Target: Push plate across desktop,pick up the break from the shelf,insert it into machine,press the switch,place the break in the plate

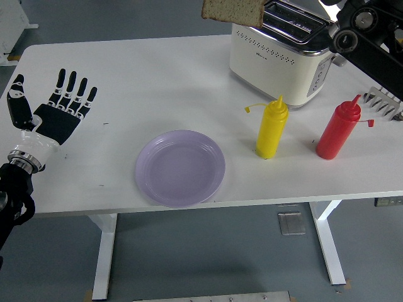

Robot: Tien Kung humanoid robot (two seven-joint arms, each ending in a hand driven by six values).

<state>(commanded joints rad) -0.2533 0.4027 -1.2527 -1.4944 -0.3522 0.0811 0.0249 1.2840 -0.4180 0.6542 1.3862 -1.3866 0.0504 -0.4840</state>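
Tabletop [157,69] fills most of my view, white, running edge to edge. On its far right stands the cream toaster [280,53], slots up and showing no bread in them. Near the front edge, around the middle, lies the lilac plate [180,167], bare. My left arm comes in at the lower left, and the left hand [55,113] is held up above the tabletop with all fingers [77,88] spread, released and holding nothing. My right arm [365,38] enters at the upper right, beside the toaster's far end; only black links and joints show, so I cannot tell what that hand is doing. A red bottle [338,131] stands right of a yellow bottle [271,127], the two apart from each other, both upright in front of the toaster. The yellow one is just right of the plate. Bread [233,11], one slice, sits at the top edge of my view, up over the toaster's left end, clear of the slots; I see nothing gripping it. At the right edge a metal rack [384,104] pokes in behind the red bottle.
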